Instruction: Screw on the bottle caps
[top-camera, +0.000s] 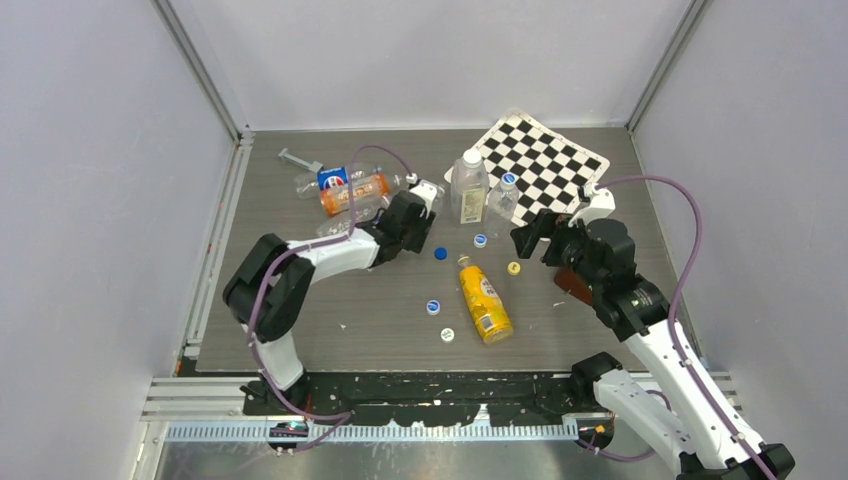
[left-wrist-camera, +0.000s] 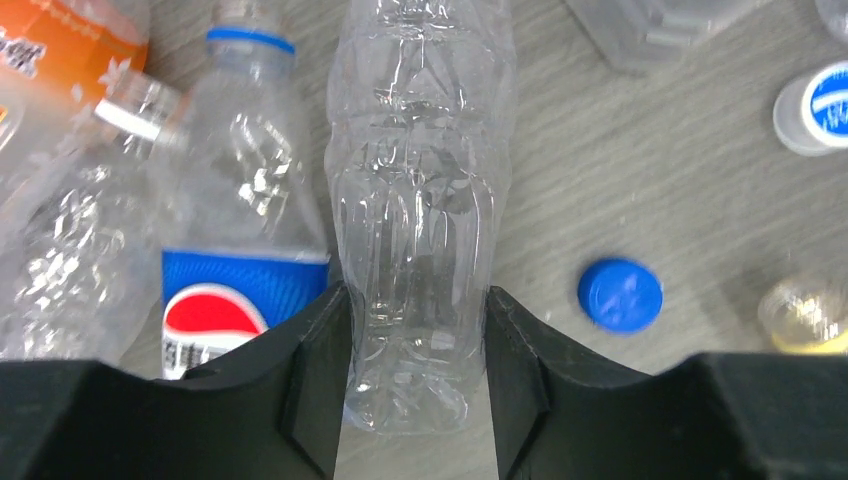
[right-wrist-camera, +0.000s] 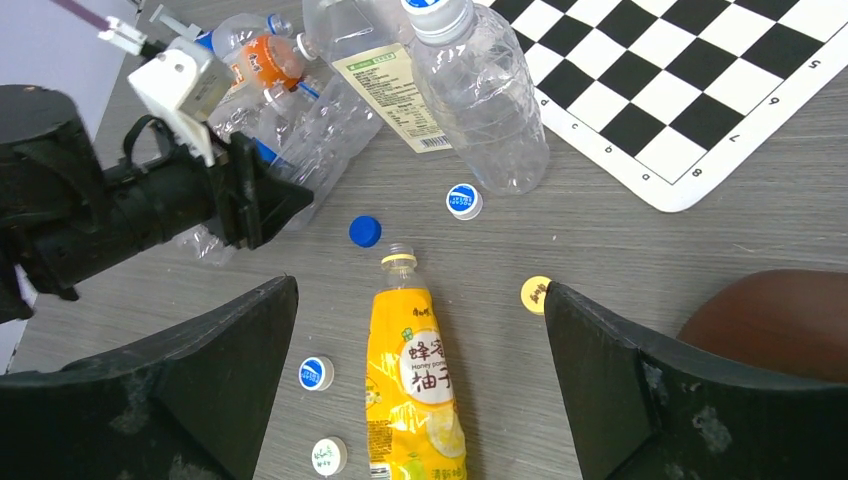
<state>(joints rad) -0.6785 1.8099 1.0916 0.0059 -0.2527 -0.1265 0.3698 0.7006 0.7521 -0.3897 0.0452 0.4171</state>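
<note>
The left arm's fingers (left-wrist-camera: 318, 380) are clenched across a slim clear bottle (left-wrist-camera: 420, 200) lying on the counter (left-wrist-camera: 650, 170), its long axis running straight away from them, while a loose blue cap (left-wrist-camera: 620, 295) lies just right of it, toward the right arm's fingers (right-wrist-camera: 230, 380), which stand spread wide and empty.

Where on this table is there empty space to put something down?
Bare wood lies at the near left, between the left arm and the blue-and-white cap, and right of the yellow bottle. Crowded: the bottle pile at the left gripper, caps mid-table.
</note>
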